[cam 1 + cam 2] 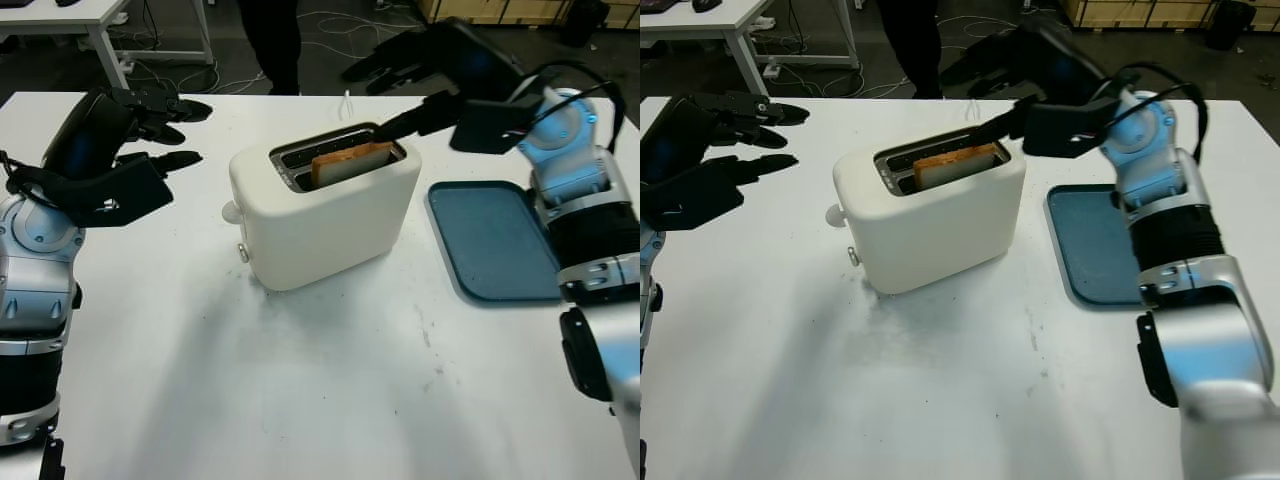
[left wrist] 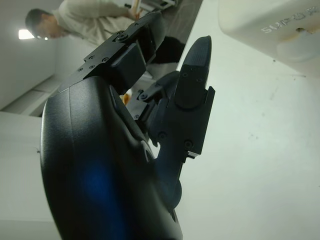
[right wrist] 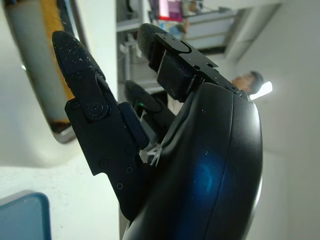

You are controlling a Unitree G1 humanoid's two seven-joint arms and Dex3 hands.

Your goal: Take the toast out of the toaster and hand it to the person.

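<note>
A white toaster stands in the middle of the table, and one slice of brown toast sticks up out of its nearer slot. My right hand hovers open over the toaster's far right end. Its thumb points down at the slot's right end, close to the toast, while the other fingers reach out beyond the toaster. In the right wrist view the toast shows just past the thumb. Left of the toaster my left hand is open above the table, holding nothing. A person stands behind the table's far edge.
A blue tray lies on the table right of the toaster, under my right forearm. Cables run over the floor behind the table, and another white table stands at the back left.
</note>
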